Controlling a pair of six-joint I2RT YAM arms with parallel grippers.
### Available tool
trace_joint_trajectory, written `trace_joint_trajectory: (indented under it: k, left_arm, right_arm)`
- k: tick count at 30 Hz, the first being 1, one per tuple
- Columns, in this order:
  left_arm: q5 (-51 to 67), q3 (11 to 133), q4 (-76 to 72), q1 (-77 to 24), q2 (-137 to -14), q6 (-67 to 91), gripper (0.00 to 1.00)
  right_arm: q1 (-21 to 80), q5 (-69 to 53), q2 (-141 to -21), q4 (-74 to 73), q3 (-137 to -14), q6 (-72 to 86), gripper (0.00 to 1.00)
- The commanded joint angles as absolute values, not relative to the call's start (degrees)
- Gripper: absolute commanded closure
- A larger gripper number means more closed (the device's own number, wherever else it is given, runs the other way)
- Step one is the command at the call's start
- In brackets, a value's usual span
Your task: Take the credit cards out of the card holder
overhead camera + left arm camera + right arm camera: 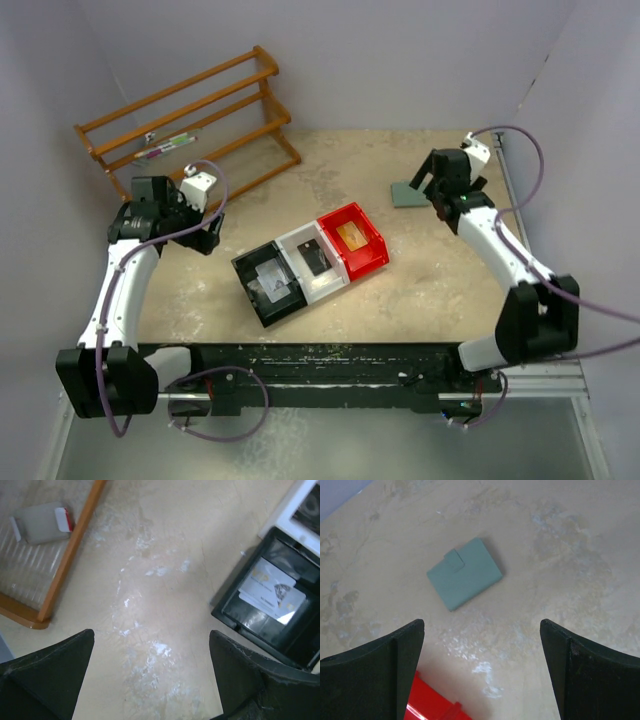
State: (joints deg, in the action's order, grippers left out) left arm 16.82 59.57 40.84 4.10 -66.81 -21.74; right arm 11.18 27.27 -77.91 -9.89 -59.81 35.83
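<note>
Beige mottled surface (420,290), walled in pale panels on the left, far and right sides. Orange-brown wooden slatted rack (215,105), standing at the far left corner, with a small slim green-and-red item (168,147) lying on one of its rails. Left white-and-black arm (125,290), bent up from the near left; its pincer (151,632) is spread wide, holds nothing and hangs over bare surface between the rack and the bins. Right white-and-black arm (510,255), reaching to the far right; its pincer (482,622) is likewise spread wide and holds nothing, hanging above the surface near the wallet. Row of three open plastic bins at centre, set touching side by side on a slant: black bin (262,312) nearest and leftmost, white bin (328,288) in the middle, red bin (372,262) farthest and rightmost. Grey-green squarish card holder (465,574), folded shut with its tab clasp over the front, lying flat on the surface at the far right, well apart from the bins and touched by neither pincer. Two overlapping silvery grey-white credit cards (272,590), flat in the black bin. Black credit card (313,258), flat in the white bin. Orange-gold credit card (350,235), flat in the red bin.
</note>
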Motion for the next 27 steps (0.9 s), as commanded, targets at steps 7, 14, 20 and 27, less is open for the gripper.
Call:
trace_joint_trajectory:
  k: [7, 14, 20, 27]
  left_arm:
    - [28.38, 63.25, 54.64, 4.22, -63.84, -32.67, 0.01]
    - [31.53, 59.97, 54.78, 1.97, -65.66, -36.07, 0.01]
    - [24.32, 54.56, 51.47, -6.57, -66.56, -36.56, 0.01]
    - [20.51, 51.74, 47.85, -9.76, -67.97, -34.72, 0.01]
  right_arm:
    - [14.04, 28.74, -100.02, -15.15, -78.07, 40.71, 0.02]
    - [22.42, 29.91, -102.93, -17.18, -81.64, 37.62, 0.03]
    - [26.19, 22.70, -93.09, -12.21, -71.80, 32.56, 0.07]
    - [26.88, 14.69, -88.32, -10.95, -64.69, 24.05, 0.15]
